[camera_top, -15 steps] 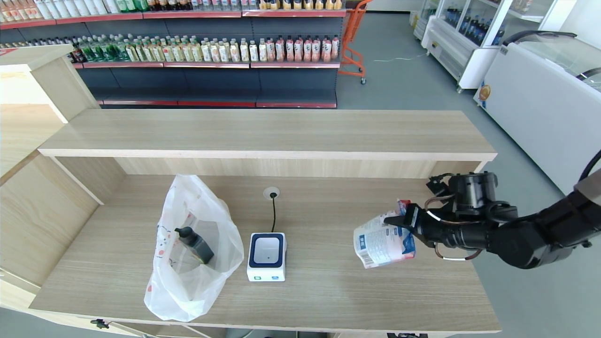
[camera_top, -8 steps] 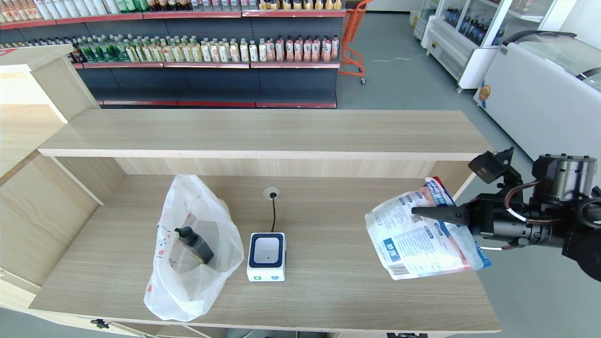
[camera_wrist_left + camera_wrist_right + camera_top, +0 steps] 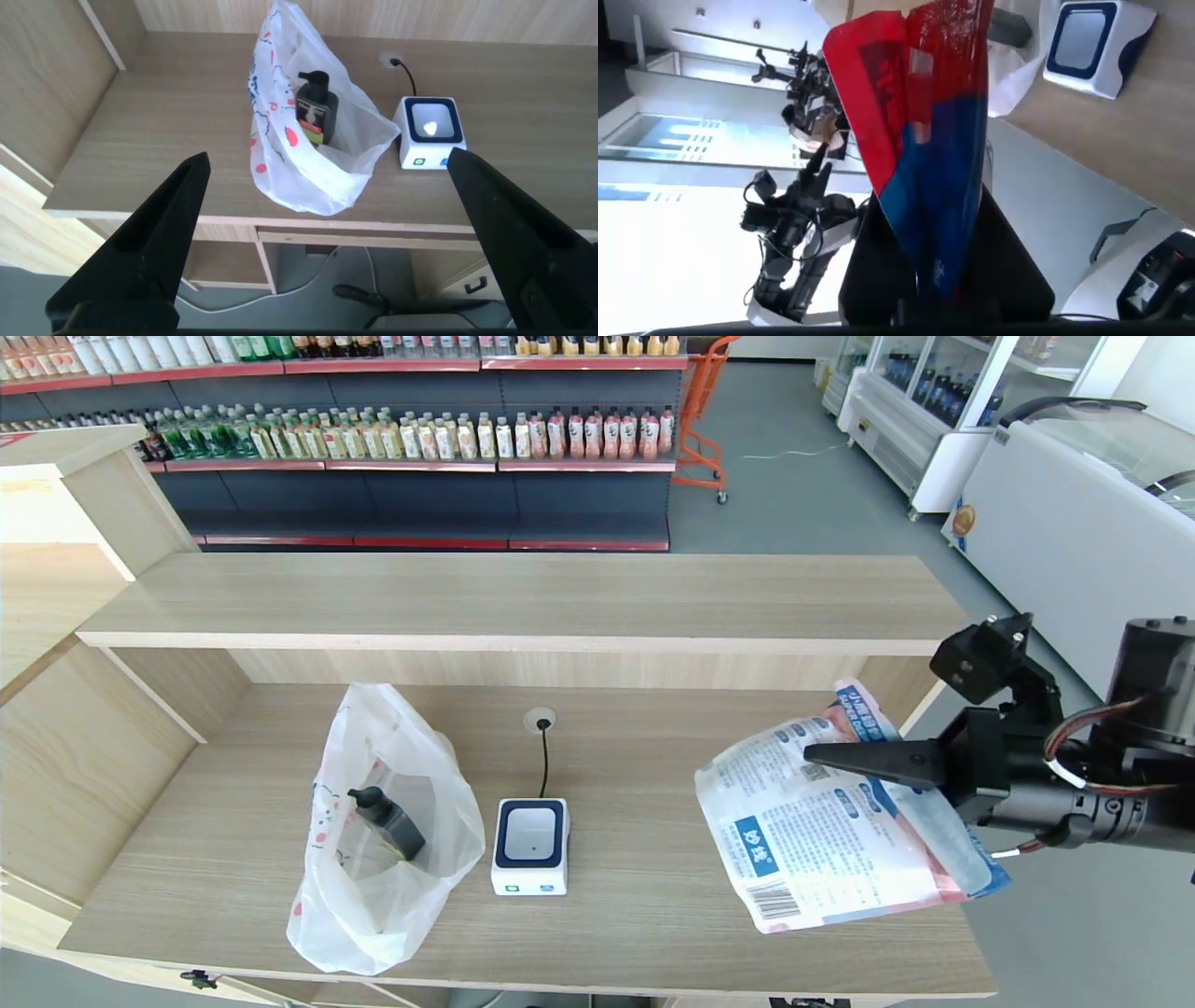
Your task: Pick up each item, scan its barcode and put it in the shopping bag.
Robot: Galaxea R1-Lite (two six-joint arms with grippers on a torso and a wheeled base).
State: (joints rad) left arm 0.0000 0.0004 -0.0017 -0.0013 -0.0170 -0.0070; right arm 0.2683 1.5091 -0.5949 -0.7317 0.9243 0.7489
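My right gripper is shut on a white, blue and red pouch, held in the air over the right end of the counter. Its printed back faces up, with a barcode near the low corner. In the right wrist view the pouch hangs red and blue between my fingers. The white scanner sits mid-counter. To its left, the shopping bag holds a dark pump bottle. My left gripper hovers open and holds nothing in front of the counter.
A raised wooden ledge runs along the back of the counter, and a side wall closes the left end. The scanner's cable runs back to a hole in the counter. Bare counter lies between scanner and pouch.
The right arm has lifted the pouch off the counter area and turned it, so its back and barcode now face up; it has also shifted slightly right.
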